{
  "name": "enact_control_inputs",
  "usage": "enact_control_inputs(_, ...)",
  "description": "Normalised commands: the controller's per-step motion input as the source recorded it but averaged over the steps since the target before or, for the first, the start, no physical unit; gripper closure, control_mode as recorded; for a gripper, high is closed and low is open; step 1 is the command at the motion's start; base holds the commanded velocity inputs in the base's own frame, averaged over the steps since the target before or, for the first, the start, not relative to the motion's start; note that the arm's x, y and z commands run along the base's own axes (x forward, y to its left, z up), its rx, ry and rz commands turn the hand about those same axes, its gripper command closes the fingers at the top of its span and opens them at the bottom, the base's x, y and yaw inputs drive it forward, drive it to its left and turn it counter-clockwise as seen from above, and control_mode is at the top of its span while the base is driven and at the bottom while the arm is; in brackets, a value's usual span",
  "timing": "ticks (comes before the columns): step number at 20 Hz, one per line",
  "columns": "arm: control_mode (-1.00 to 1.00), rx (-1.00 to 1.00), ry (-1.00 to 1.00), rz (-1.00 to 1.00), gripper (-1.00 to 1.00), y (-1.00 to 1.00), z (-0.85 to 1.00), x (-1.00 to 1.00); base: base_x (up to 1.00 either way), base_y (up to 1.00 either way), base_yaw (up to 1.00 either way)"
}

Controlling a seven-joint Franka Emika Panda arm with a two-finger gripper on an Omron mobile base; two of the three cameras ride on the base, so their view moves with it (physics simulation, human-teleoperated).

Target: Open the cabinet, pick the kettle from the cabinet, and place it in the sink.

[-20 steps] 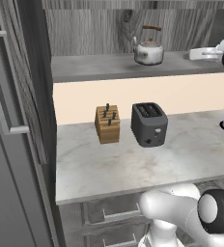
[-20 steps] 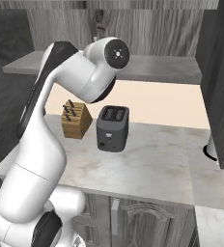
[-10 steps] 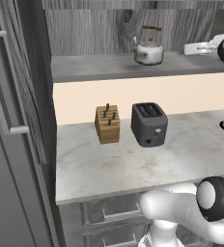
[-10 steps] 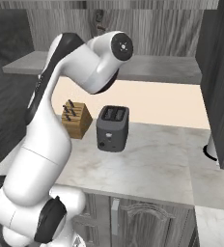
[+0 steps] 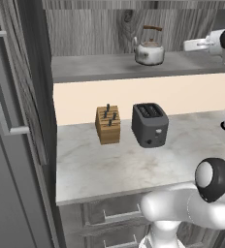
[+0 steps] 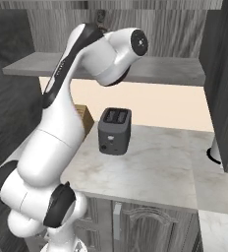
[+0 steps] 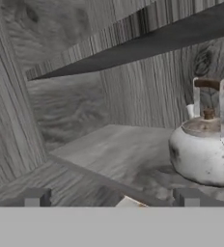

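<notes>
Cabinet (image 5: 32,97) open, kettle (image 5: 149,49) upright on its shelf, upper centre of frame; arm has swung higher toward it, gripper (image 7: 109,198) fingers spread and empty, so grasp comes next.

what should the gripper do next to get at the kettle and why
Probably swing toward the kettle before moving in. In the hand view it sits on the cabinet shelf well off to the right, beyond the line between the fingertips, which appear spread with nothing between them. The left base view shows the kettle standing upright on the shelf, apart from the gripper.
</notes>
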Motion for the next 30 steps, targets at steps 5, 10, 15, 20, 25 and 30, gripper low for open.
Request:
enact_control_inputs(5, -1.00, 0.00, -0.12, 0.05, -1.00, 0.00, 0.04, 0.29, 0.00, 0.00, 0.00)
enact_control_inputs(10, -1.00, 0.00, -0.14, 0.00, -1.00, 0.00, 0.02, 0.25, 0.00, 0.00, 0.00)
enact_control_inputs(15, -1.00, 0.00, -0.06, 0.00, -1.00, 0.00, 0.05, 0.25, 0.00, 0.00, 0.00)
enact_control_inputs(20, -1.00, -0.01, 0.01, 0.00, -1.00, 0.00, 0.08, 0.22, 0.00, 0.00, 0.00)
enact_control_inputs(25, -1.00, 0.00, 0.11, 0.00, -1.00, -0.01, 0.09, 0.25, 0.00, 0.00, 0.00)
enact_control_inputs(30, -1.00, 0.00, 0.14, 0.00, -1.00, -0.01, 0.00, 0.30, 0.00, 0.00, 0.00)
